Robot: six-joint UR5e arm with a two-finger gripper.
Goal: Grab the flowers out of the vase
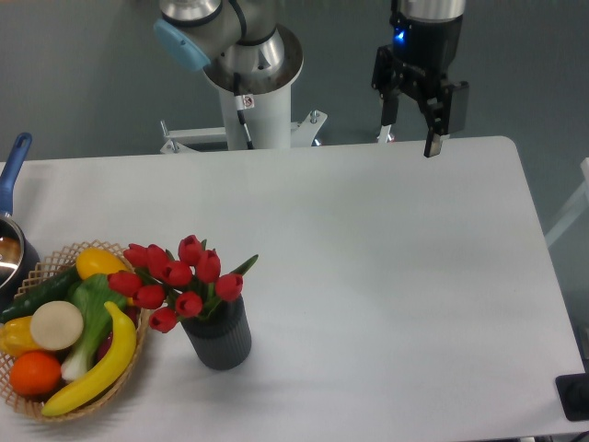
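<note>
A bunch of red tulips, the flowers [177,276], stands in a short dark ribbed vase [219,338] near the front left of a white bench [386,276]. The closed red heads lean up and to the left over the vase's rim, with a few green leaves showing among them.

Nothing of the task looks done yet: the flowers sit fully in the vase, untouched. The pincer [410,129] hangs at the far right edge of the bench, well apart from the vase, its two fingers spread with nothing between them. By my reading, the whole job remains: travel across to the bunch, close on the stems, and lift them out.

Just left of the vase, close beside it, is a wicker basket [37,391] at the bench's left edge. It holds a banana, an orange, a yellow pepper, a cucumber, a pale round piece and leafy greens. Behind it, at the left edge, part of a pot [11,253] with a blue handle shows.
</note>
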